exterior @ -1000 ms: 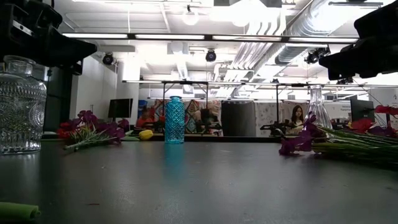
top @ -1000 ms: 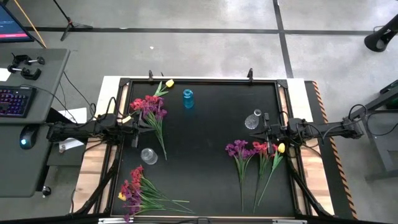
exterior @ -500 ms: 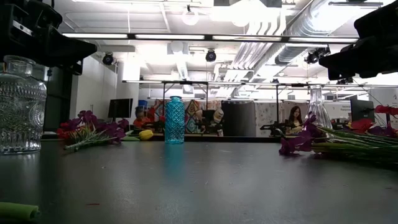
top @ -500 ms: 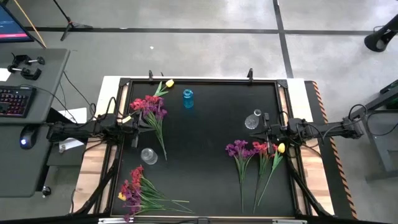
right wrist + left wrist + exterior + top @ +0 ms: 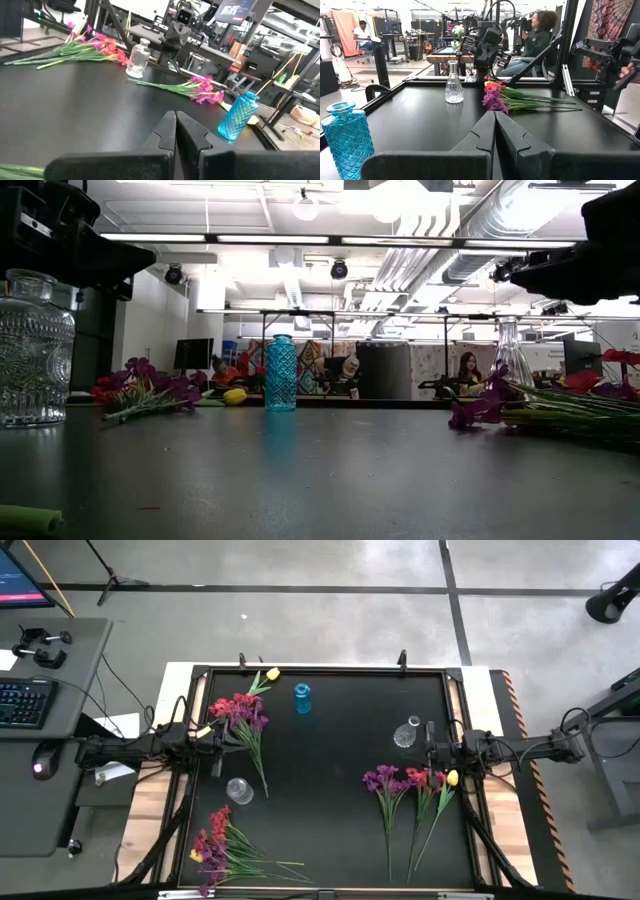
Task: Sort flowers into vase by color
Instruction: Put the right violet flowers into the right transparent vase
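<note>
At the near edge of the black table (image 5: 320,810), low down, a bundle of red, purple and yellow flowers (image 5: 215,850) lies at the left corner, its stems fanning toward the middle. Only a green stub of it pokes into the low view, the rest cut off. Just beyond it stands a round clear jar (image 5: 239,790); in the low view the jar's left side runs off the picture. Over on the right, a second bunch (image 5: 410,785) lies with purple, red and one yellow head pointing away from the near edge, stems trailing back. The right gripper (image 5: 428,748) hangs just past those blooms, fingers pressed together, holding nothing. Beside it stands a slim clear glass vase (image 5: 405,733). Across the table the left gripper (image 5: 218,747) sits at the left rim, fingers likewise shut and empty, next to a third bunch (image 5: 240,715) of red and purple. Farthest back stand a blue vase (image 5: 302,698) and a lone yellow bud (image 5: 272,673) near the far rim. People beyond the table are plain to see in the left wrist view.
</note>
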